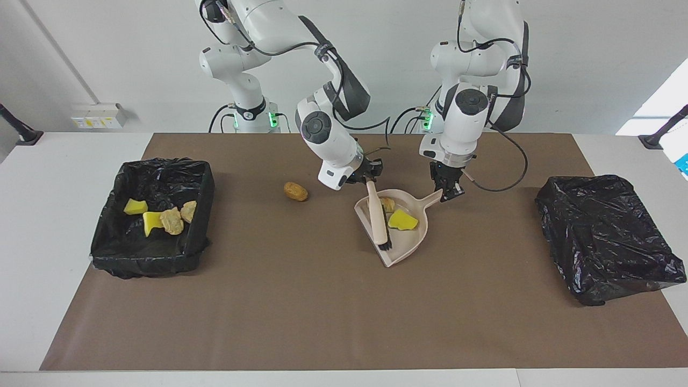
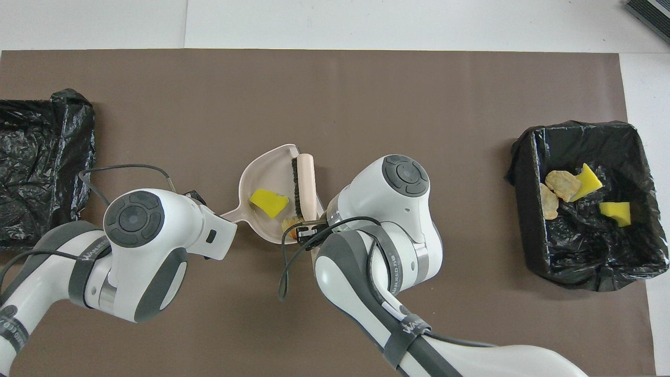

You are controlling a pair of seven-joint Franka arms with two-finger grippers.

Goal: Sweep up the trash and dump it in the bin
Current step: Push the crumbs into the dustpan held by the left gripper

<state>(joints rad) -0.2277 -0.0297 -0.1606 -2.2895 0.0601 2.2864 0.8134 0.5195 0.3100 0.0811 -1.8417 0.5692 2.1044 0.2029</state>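
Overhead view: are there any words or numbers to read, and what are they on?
"WANLEED": on the grey band round the left arm.
Right arm's two grey bands also carry print, too slanted to read.
Nothing on the dustpan, brush or bin.
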